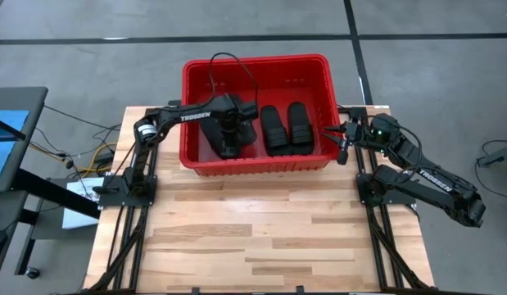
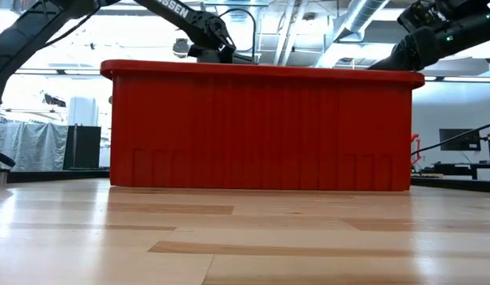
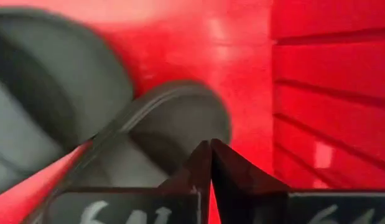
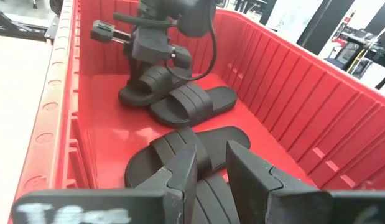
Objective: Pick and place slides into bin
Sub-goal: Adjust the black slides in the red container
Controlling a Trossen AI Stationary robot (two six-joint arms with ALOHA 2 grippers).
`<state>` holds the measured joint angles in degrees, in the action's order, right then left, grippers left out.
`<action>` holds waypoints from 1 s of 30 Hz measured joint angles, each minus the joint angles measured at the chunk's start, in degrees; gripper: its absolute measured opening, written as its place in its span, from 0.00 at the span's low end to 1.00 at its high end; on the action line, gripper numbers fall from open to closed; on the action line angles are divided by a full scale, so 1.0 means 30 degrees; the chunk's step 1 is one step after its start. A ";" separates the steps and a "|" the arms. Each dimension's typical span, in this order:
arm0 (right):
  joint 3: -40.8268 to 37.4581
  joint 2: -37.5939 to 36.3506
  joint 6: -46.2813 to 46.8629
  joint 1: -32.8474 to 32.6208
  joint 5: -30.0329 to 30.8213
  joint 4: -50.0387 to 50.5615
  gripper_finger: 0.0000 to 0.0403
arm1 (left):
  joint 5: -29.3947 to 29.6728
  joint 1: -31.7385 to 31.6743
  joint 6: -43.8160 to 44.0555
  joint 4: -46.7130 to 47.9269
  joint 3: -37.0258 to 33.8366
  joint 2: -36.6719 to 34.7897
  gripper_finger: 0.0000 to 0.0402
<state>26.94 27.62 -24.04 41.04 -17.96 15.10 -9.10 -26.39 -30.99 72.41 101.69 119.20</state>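
Observation:
The red bin (image 1: 255, 168) stands at the table's far middle; in the low view its near wall (image 2: 260, 127) hides the inside. Several black slides lie on its floor. Two lie side by side right of centre (image 1: 273, 129) (image 1: 300, 127), close under my right gripper's camera (image 4: 180, 152). Two more (image 4: 145, 87) (image 4: 192, 102) lie at the left. My left gripper (image 1: 228, 150) reaches down into the bin, shut (image 3: 211, 144), over the left pair. My right gripper (image 1: 341, 141) hovers at the bin's right rim, open (image 4: 212, 148), with nothing between its fingers. My left gripper points down with its shut fingertips at the leftmost slide's strap (image 4: 148, 79). I cannot tell whether they touch it: the left wrist view is blurred, and in the right wrist view the gripper body stands in front of the spot.
The bin's ribbed walls (image 4: 292, 106) close in both grippers' working space. A black cable (image 1: 237, 65) arcs over the bin's far left. The wooden tabletop (image 1: 253, 238) stretches in front of the bin.

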 joint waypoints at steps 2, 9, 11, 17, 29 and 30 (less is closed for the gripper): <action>0.0000 0.0000 0.0003 -0.0004 0.0001 0.0102 0.19 | 0.0769 -0.0044 -0.0002 -0.0568 -0.0429 -0.0062 0.00; 0.0000 0.0000 0.0017 0.0000 0.0080 0.0108 0.19 | 0.3747 0.0044 -0.0107 -0.1967 -0.2453 -0.0044 0.00; 0.0069 0.0005 0.0018 0.0000 0.0085 0.0253 0.19 | 0.5492 0.0030 -0.0221 -0.1591 -0.2736 -0.0044 0.00; 0.0545 0.0058 0.0018 0.0000 0.0087 0.0405 0.19 | 0.8754 -0.0279 -0.0511 -0.0641 -0.2769 -0.0044 0.00; 0.0568 0.0058 0.0040 0.0000 0.0082 0.0837 0.19 | 0.9732 -0.0386 0.0599 0.1630 -0.1060 -0.0358 0.00; 0.0568 0.0058 0.0040 0.0000 0.0080 0.0834 0.19 | 0.9433 -0.0388 0.0647 0.1624 -0.0827 -0.0522 0.00</action>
<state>28.64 27.79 -23.92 41.04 -17.72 17.61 19.20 -27.55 -29.05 77.28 99.21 117.63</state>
